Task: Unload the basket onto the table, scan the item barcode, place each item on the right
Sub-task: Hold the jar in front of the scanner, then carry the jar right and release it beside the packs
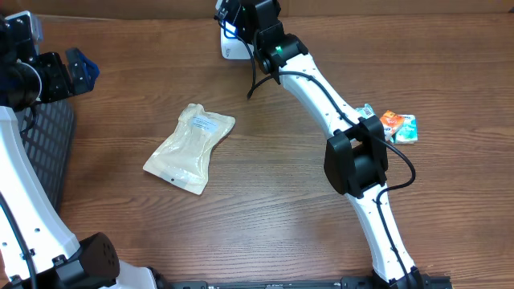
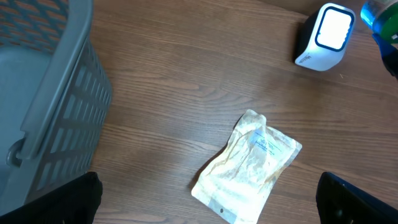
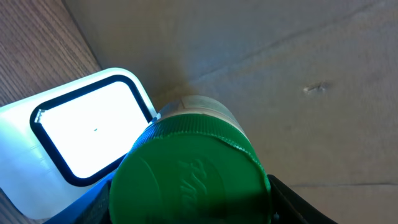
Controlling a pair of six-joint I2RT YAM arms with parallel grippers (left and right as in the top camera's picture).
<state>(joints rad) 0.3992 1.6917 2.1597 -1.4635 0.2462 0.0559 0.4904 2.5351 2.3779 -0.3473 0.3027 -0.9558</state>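
Right tool (image 1: 231, 28) is at the far edge of the surface (image 1: 265, 209), directly over the scanner (image 1: 228, 51). Its load is too small to identify from above. Left tool (image 1: 76, 68) is at far left beside the basket (image 1: 44, 136), fingers spread and empty. A pale pouch (image 1: 190, 148) lies flat mid-surface, well apart from both tools. Small packets (image 1: 398, 127) lie to the right.

Left wrist: the pouch lies well below the spread fingers, off to the side and untouched. The scanner window is lit at far right.

Right wrist: the tool is pinching a green-lidded jar (image 3: 189, 180), lid toward the camera and just beside the lit window. No barcode is visible.

Judgement: scan in progress. Only the lid shows, so the code is probably on the jar wall.
- Roll the wrist until the wall squarely faces the window.
- Keep a small gap.
- Keep the fingers off the code.
- Hold steady to avoid glare or a misread.
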